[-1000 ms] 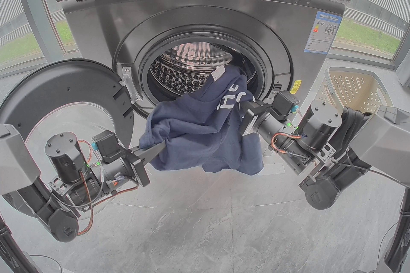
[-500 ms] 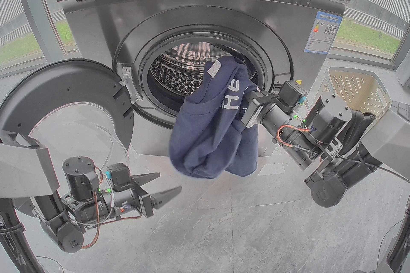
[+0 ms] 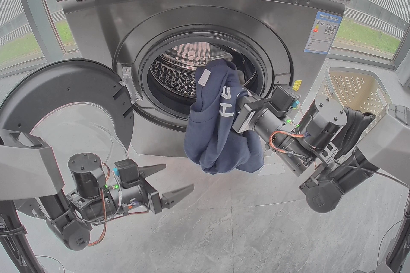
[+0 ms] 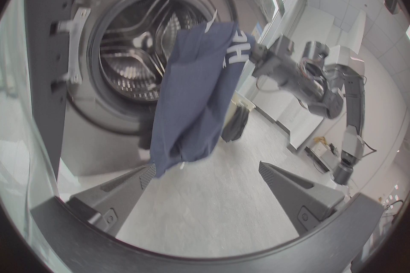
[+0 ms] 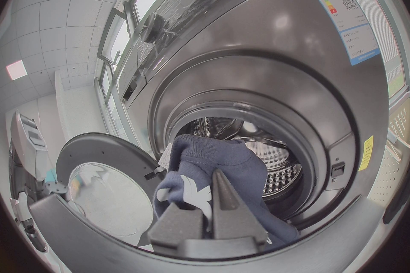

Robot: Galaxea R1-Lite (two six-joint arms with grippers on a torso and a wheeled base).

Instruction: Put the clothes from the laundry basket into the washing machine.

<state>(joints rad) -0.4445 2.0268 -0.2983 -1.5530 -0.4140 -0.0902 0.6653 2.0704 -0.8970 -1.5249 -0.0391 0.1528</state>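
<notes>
Navy shirt clamped in right gripper, held at washer mouth, 5 o'clock of opening. Most cloth hangs below lip (not yet inside). Left gripper apart, empty, low at 7 o'clock. Risk: trailing hem catches lip, so shirt slides to floor on release.

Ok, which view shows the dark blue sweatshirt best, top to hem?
Left wrist view: the dark blue sweatshirt hangs full length before the washing machine's open drum, unobstructed. The head view has the right gripper covering its side; the right wrist view gives the bunched top between the shut fingers.
</notes>
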